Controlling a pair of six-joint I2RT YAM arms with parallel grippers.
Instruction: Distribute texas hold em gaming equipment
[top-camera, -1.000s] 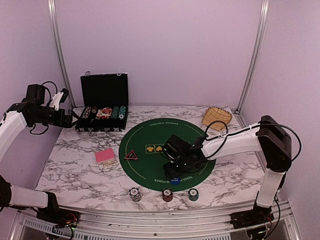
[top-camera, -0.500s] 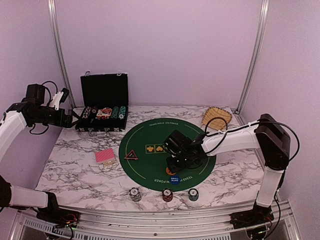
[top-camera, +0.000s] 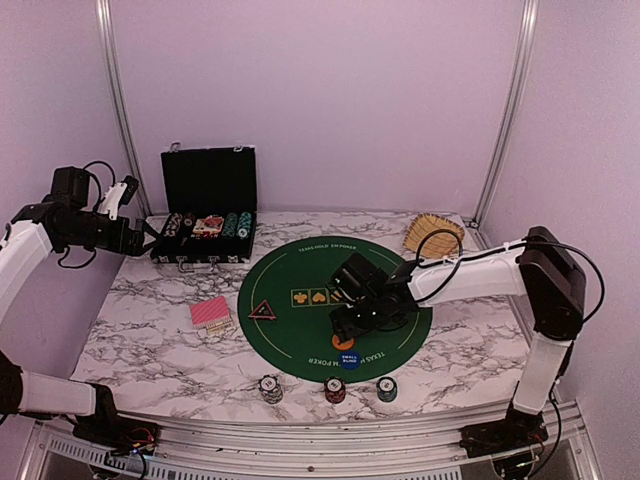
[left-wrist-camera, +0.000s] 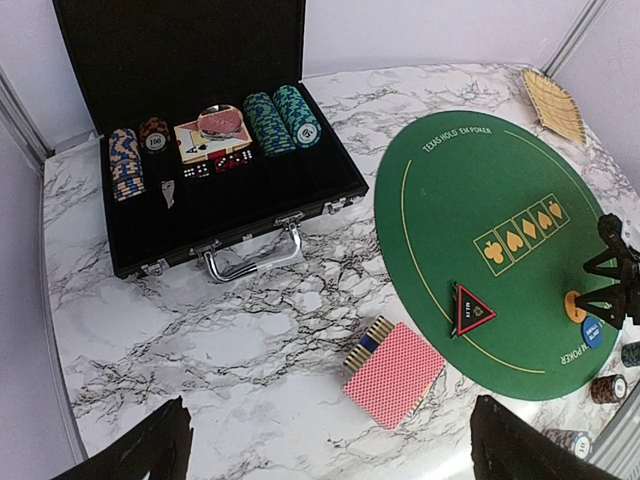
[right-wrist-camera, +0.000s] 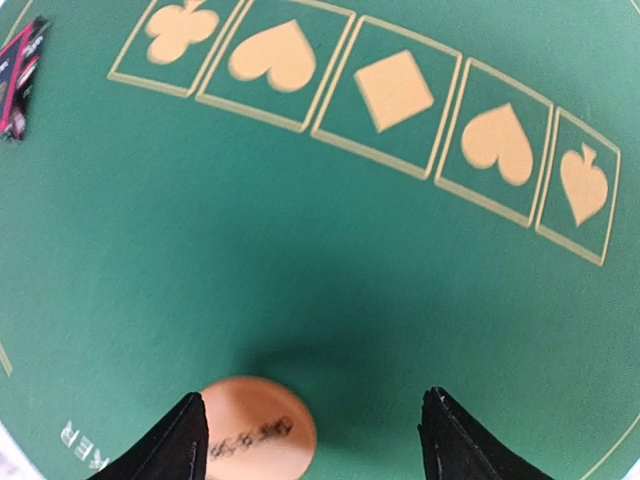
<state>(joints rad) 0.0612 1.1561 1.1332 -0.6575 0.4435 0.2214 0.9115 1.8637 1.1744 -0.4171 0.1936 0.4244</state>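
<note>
The right hand (right-wrist-camera: 312, 445) is held open over the round green felt mat (right-wrist-camera: 330, 250). The orange round button (right-wrist-camera: 255, 428) is seen lying on the mat between its fingers (right-wrist-camera: 175, 445), nearer one. The left hand (left-wrist-camera: 330, 445) is held wide open above the marble tabletop (left-wrist-camera: 200, 340).

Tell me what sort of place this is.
Probably a robotics lab cell staged as a poker table: a metal frame post, a left arm and right arm at a marble-look table, a green Texas Hold'em mat and an open chip case.
</note>
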